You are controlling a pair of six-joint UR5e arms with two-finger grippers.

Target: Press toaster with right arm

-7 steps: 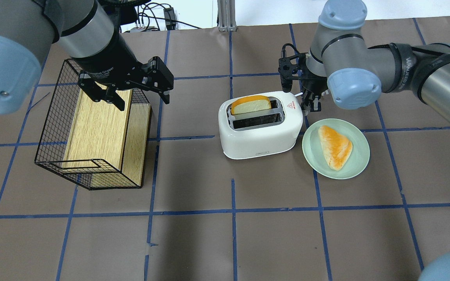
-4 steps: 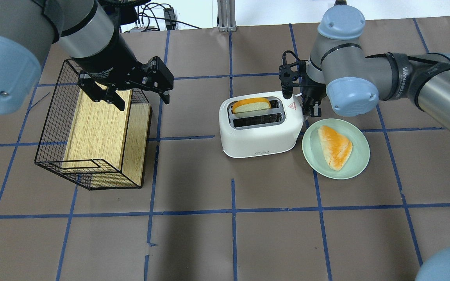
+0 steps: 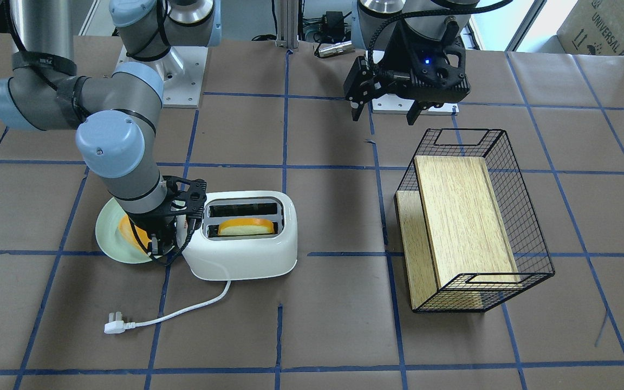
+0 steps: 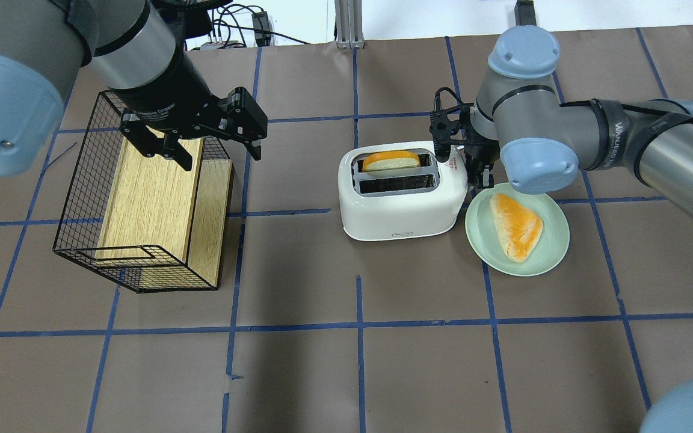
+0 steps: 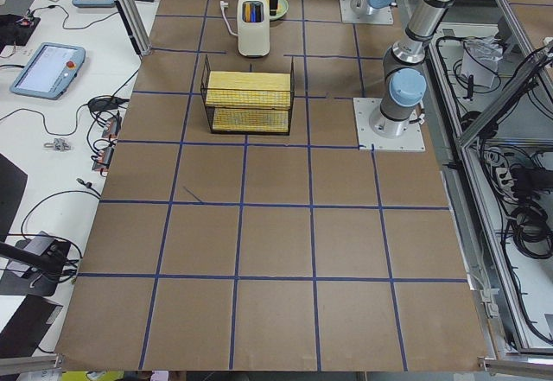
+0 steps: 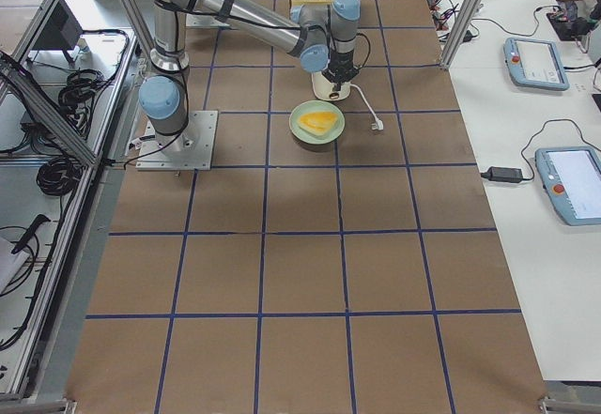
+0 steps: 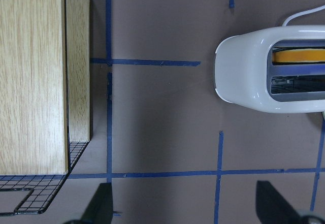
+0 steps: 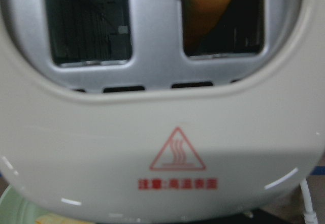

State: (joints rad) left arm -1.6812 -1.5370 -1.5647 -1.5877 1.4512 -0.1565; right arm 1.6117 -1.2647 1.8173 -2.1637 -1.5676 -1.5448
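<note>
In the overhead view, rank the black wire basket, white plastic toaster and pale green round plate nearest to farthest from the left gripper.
1. Black wire basket, right by the left gripper.
2. White plastic toaster, to its right.
3. Pale green round plate, right of the toaster.

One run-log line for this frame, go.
phase: press toaster | right pincer: at toaster end beside plate, open/shut unclear | bread slice: low in slot farther from robot | left pincer: open, raised near wire basket
</note>
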